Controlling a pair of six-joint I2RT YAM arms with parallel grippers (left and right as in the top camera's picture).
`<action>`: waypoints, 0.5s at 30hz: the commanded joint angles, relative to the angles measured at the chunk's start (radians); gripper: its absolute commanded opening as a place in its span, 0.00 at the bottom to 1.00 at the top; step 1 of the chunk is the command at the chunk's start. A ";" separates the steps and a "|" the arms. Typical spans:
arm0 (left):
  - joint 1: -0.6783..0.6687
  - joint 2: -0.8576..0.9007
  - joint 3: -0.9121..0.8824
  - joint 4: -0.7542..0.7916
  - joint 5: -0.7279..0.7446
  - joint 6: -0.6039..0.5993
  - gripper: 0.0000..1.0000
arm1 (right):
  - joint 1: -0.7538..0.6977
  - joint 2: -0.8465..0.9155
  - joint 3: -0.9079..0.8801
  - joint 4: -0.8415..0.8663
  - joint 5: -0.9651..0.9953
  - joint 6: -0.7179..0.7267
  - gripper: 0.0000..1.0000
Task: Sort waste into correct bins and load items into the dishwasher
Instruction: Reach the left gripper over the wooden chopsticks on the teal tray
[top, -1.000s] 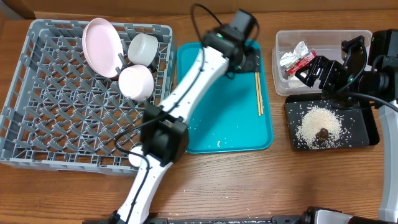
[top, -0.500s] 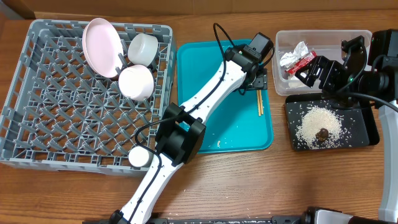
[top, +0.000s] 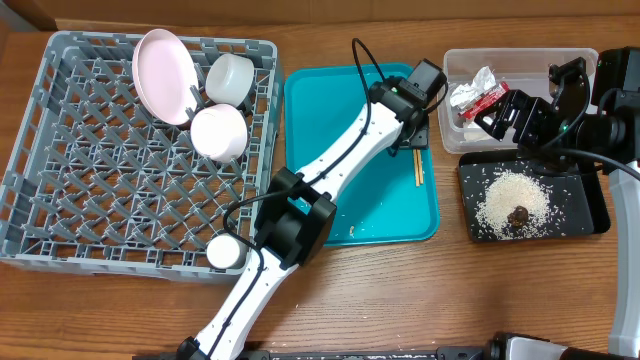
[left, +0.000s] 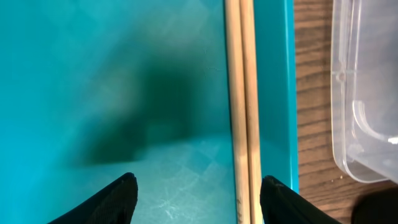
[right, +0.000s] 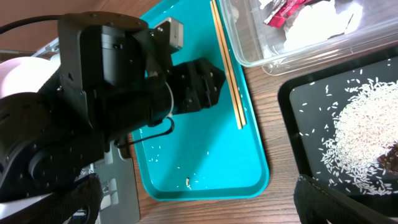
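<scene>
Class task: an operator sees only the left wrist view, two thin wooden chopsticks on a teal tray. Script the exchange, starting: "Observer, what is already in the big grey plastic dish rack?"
Observer: A pale-pink round plate, a pale-pink bowl and a white bowl sit near the far side of the big grey plastic dish rack.
Operator: Where is the waste wrapper?
Observer: The crumpled red-and-silver wrapper lies inside the clear plastic tub.
Operator: And the rice?
Observer: On the shallow black tray lie loose white rice grains and a small brown food lump.
</scene>
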 joint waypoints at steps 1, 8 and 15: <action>-0.005 0.024 -0.014 -0.006 -0.036 0.021 0.63 | -0.003 0.002 0.005 0.003 0.004 -0.004 1.00; -0.014 0.024 -0.019 -0.004 -0.042 0.020 0.60 | -0.003 0.002 0.005 0.003 0.003 -0.005 1.00; -0.016 0.024 -0.019 -0.006 -0.042 0.019 0.57 | -0.003 0.002 0.005 0.003 0.004 -0.004 1.00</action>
